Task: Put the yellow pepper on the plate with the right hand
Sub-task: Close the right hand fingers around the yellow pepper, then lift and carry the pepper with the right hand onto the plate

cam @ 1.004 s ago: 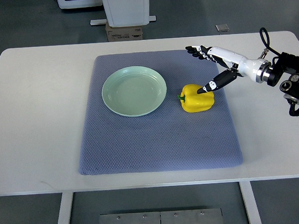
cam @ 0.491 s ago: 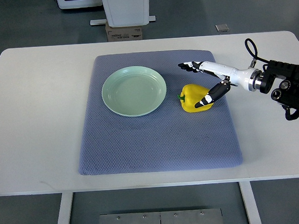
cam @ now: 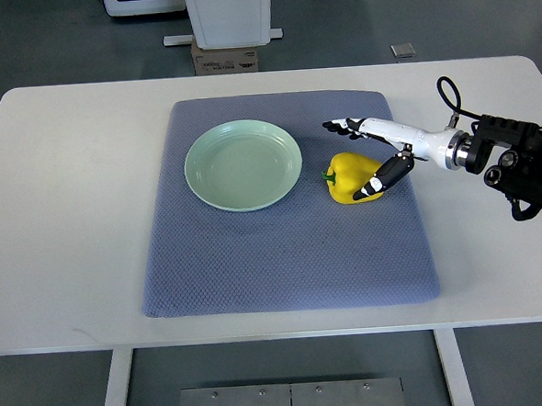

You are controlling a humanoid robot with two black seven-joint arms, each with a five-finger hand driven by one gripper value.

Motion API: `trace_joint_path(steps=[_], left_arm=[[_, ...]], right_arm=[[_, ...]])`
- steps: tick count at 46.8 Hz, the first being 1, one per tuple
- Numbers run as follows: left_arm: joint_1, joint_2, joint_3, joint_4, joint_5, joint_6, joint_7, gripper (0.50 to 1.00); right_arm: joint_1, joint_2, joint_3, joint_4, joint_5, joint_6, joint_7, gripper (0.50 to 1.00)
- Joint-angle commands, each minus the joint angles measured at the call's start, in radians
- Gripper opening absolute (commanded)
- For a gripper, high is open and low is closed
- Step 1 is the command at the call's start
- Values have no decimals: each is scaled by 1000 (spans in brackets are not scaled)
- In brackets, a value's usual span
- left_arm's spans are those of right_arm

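A yellow pepper (cam: 349,176) with a green stem lies on the blue-grey mat (cam: 288,248), just right of a pale green plate (cam: 243,164). My right hand (cam: 358,153) reaches in from the right edge and straddles the pepper. Its fingers (cam: 338,125) stretch out over the pepper's far side, while the thumb (cam: 378,182) rests against the near right side. The hand is spread around the pepper, not closed on it. The plate holds nothing. My left arm does not show.
The mat covers the middle of a white table (cam: 61,225). A white machine base (cam: 229,12) and a cardboard box (cam: 225,57) stand on the floor beyond the far edge.
My right hand has moved left and down toward the pepper, from above its right side to straddling it, the thumb now against its near side.
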Motion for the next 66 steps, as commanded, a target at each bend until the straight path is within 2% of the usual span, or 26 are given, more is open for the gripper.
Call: trace_joint_path(steps=[1, 23, 30, 37, 41, 47, 51, 66], left_arm=[[0, 0, 0, 0, 0, 0, 0, 1000], [0, 0, 0, 0, 0, 0, 0, 1000], [0, 0, 0, 0, 0, 0, 0, 1000], [0, 0, 0, 0, 0, 0, 0, 1000], [0, 0, 0, 0, 0, 0, 0, 1000], [0, 0, 0, 0, 0, 0, 0, 1000], [0, 0, 0, 0, 0, 0, 0, 1000], [0, 0, 0, 0, 0, 0, 0, 1000]], right_arm=[[-2, 1, 0, 1, 0, -5, 0, 968], [-8, 10, -46, -1, 0, -28, 2, 933], [-8, 10, -62, -1, 0, -28, 2, 903], [-8, 10, -66, -1, 0, -28, 2, 828], [-8, 10, -66, -1, 0, -28, 2, 734], [-8, 10, -66, -2, 0, -28, 2, 623], [-7, 10, -65, -2, 0, -28, 0, 500], [1, 33, 13, -27, 15, -25, -21, 500]])
